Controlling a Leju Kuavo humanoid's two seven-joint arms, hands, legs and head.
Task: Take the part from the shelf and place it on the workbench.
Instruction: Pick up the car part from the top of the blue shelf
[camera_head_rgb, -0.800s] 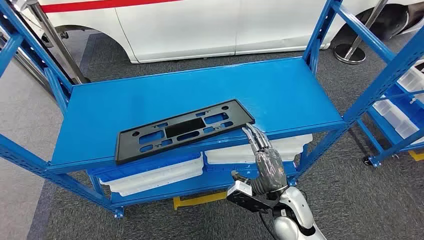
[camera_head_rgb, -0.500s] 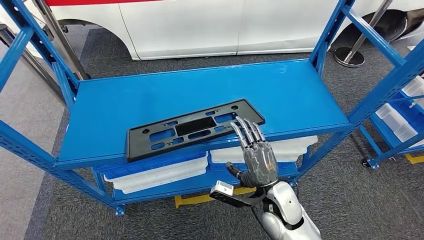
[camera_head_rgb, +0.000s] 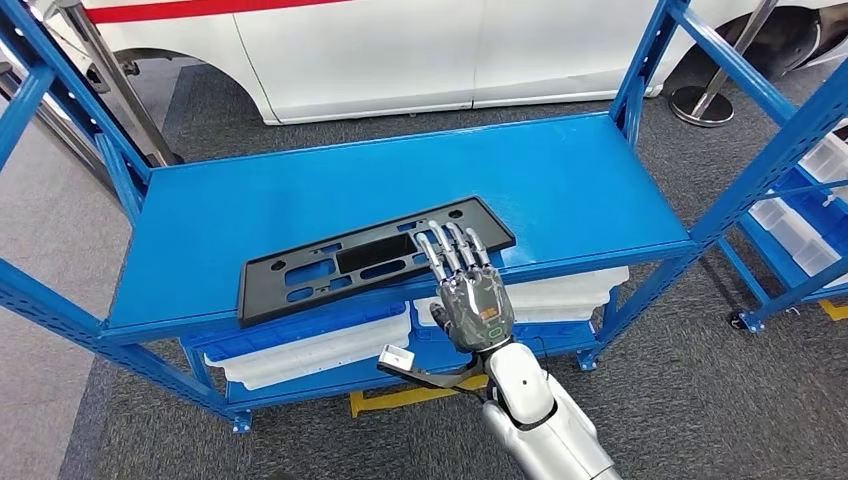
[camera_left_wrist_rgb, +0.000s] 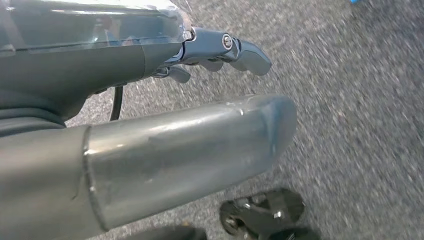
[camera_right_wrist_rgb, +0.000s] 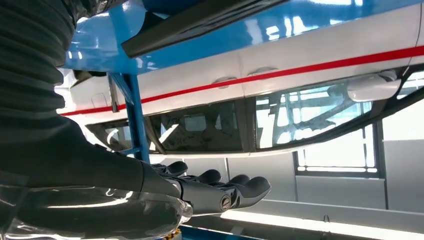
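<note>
The part (camera_head_rgb: 360, 262) is a long black plastic frame with cut-outs, lying flat and slightly askew near the front edge of the blue shelf (camera_head_rgb: 300, 190). My right hand (camera_head_rgb: 470, 295) is raised in front of the shelf edge, its straight, spread fingers (camera_head_rgb: 448, 250) overlapping the part's near edge right of its middle; it holds nothing. In the upside-down right wrist view, the right hand (camera_right_wrist_rgb: 200, 192) is stretched flat above the shelf's level, with the part's dark edge (camera_right_wrist_rgb: 200, 22) below it. My left hand (camera_left_wrist_rgb: 200, 145) hangs over grey carpet, fingers loosely extended and empty.
A white car (camera_head_rgb: 400, 50) stands behind the shelf. White bins (camera_head_rgb: 320, 350) fill the lower level. Blue uprights (camera_head_rgb: 640, 70) frame the shelf's corners. Another blue rack with bins (camera_head_rgb: 800, 225) stands to the right, a stanchion base (camera_head_rgb: 700, 105) behind it. Grey carpet covers the floor.
My right hand has moved left along the shelf front, from beside the part's right end to over its near edge. The part has not moved; the view shifted slightly.
</note>
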